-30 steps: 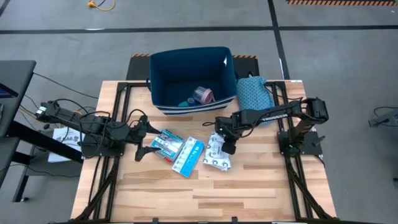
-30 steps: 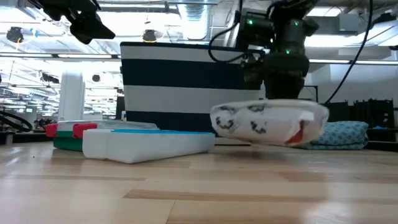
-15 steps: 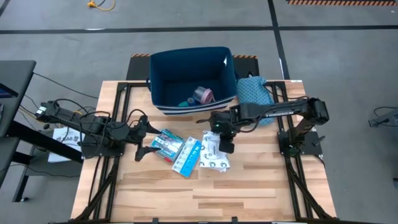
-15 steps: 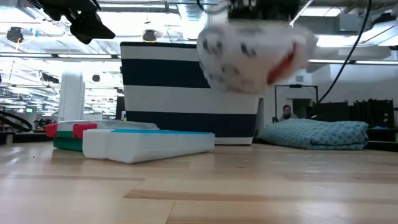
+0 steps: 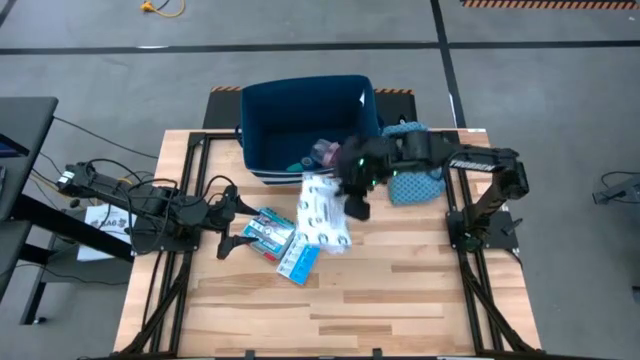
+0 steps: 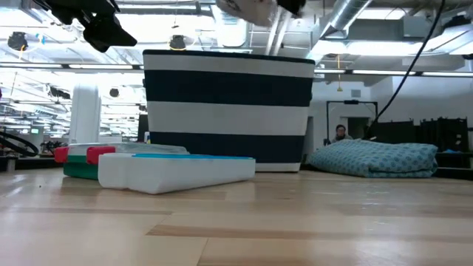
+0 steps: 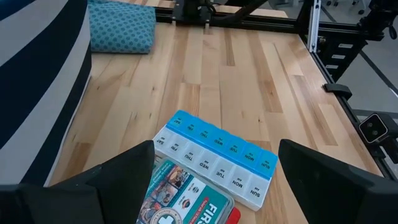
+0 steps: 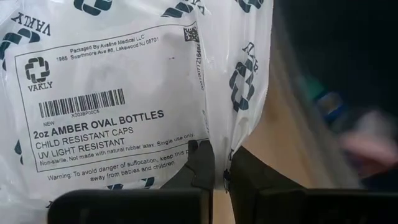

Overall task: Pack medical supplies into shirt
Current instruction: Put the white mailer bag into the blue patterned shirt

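Pouch [image 5: 322, 212] hangs in air from my right pincer [image 5: 352, 190], jaws pinched shut on one edge so it clears the bin [image 5: 262, 158] wall. Left pincer [image 5: 226, 220] waits spread wide, holding nothing, above the tabletop [image 5: 400, 300]. Count: one pouch, one first-aid box [image 5: 266, 230], one pill organiser [image 5: 303, 263], both flat on the tabletop.

overhead, table-level, two wrist views, shared bin [image 5: 308, 125]

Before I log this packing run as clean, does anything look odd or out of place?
One mismatch: the container is a navy striped bin, not a shirt. Otherwise nothing is spilled. The right hand is shut on the white pouch, hanging over the table by the bin's front. The pill organizer and first-aid box lie flat.
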